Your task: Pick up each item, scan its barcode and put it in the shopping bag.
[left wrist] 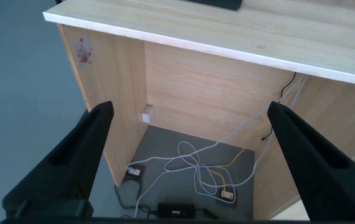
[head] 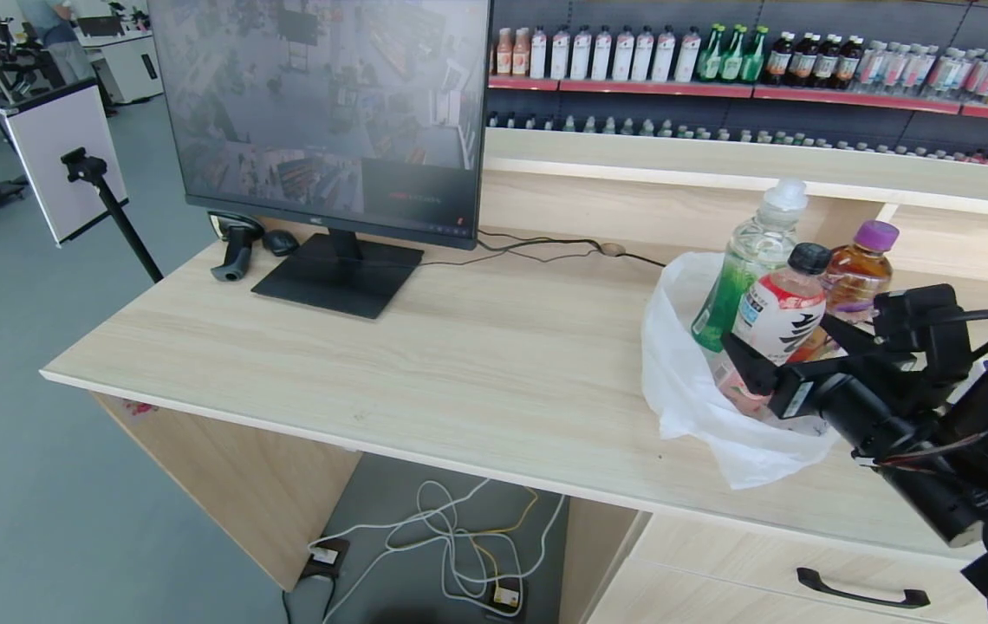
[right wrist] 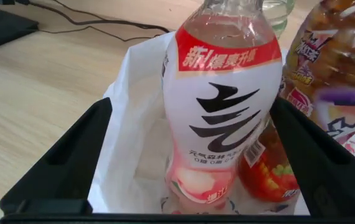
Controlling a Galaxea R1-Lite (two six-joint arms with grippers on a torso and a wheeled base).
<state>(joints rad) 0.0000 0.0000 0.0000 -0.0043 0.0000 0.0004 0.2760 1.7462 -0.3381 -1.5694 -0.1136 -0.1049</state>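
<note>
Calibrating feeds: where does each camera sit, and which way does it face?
Head: on the head, facing forward-down at counter, shopping bag; right gripper at right.
Left wrist: before counter, above its height, facing floor cables; left gripper open.
Right wrist: facing white-labelled bottle in bag; open fingers flank it.
Shared: head and right wrist show bag, bottle.

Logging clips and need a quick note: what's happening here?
The right gripper has its jaws open on either side of a pink-labelled bottle standing in the white shopping bag on the counter, beside a green-labelled bottle and a purple-capped one. The left gripper is held open in front of the counter, above its edge. The handheld scanner lies by the monitor.
</note>
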